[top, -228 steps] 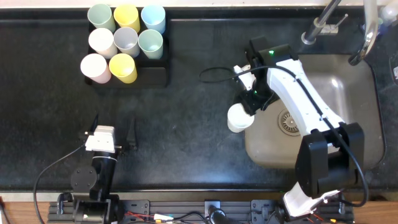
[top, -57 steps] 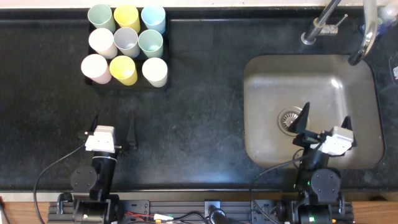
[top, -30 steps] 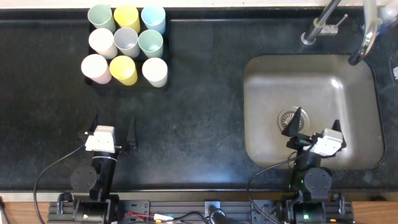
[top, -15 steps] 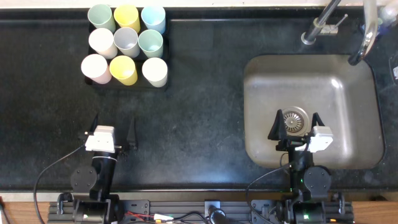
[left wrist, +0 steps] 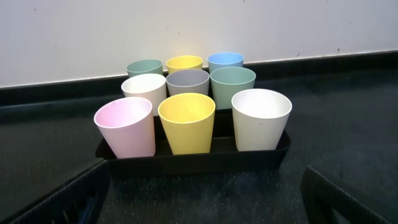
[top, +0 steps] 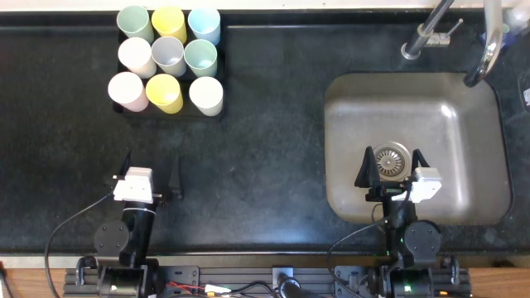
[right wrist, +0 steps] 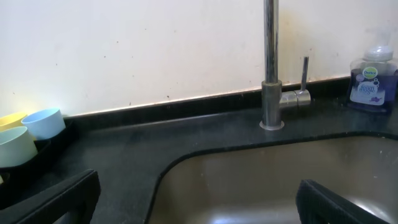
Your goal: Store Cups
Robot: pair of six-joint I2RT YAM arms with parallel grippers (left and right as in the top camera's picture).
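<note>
Right pincer (top: 390, 164), spread wide, has withdrawn over sink (top: 447, 116); white cup (top: 205, 95) stands in tray (left wrist: 193, 163).

we saw nine cups (left wrist: 188, 84) upright in a black tray (left wrist: 193, 163), three rows, dark counter (left wrist: 348, 124), left gripper (left wrist: 204, 183) spread wide

Both arms folded at bases, lower frame. Left gripper (top: 152, 170) lower left, right gripper (top: 390, 166) lower right; fingers spread apart.

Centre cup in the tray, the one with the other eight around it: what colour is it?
The centre cup is grey; the left wrist view shows it best.
</note>
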